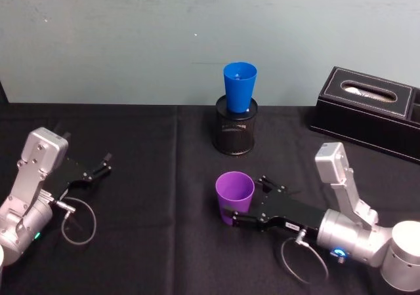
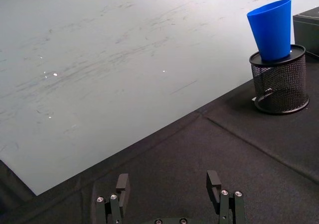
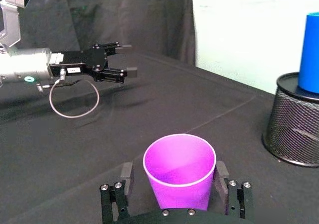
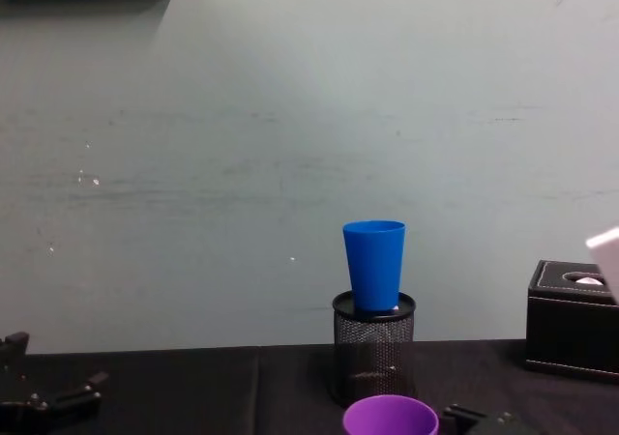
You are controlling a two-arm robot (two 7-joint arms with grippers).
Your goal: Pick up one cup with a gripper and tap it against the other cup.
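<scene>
The right gripper (image 1: 248,200) lay at the near right, its fingers (image 3: 222,174) spread either side of the upright purple cup (image 1: 234,191) on the black surface (image 1: 151,242), not quite gripping it. Farther back, the blue cup (image 1: 239,85) stood on an upturned mesh holder (image 1: 235,134). The left gripper (image 1: 105,165) sat at the near left, fingers apart and empty.

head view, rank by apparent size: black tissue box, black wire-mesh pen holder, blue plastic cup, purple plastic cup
black tissue box
black wire-mesh pen holder
blue plastic cup and purple plastic cup look alike, unranked

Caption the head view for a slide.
Right gripper, jaws flanking the purple cup; the blue cup stands on an upturned mesh pen holder behind; left gripper idle, open, far left.
</scene>
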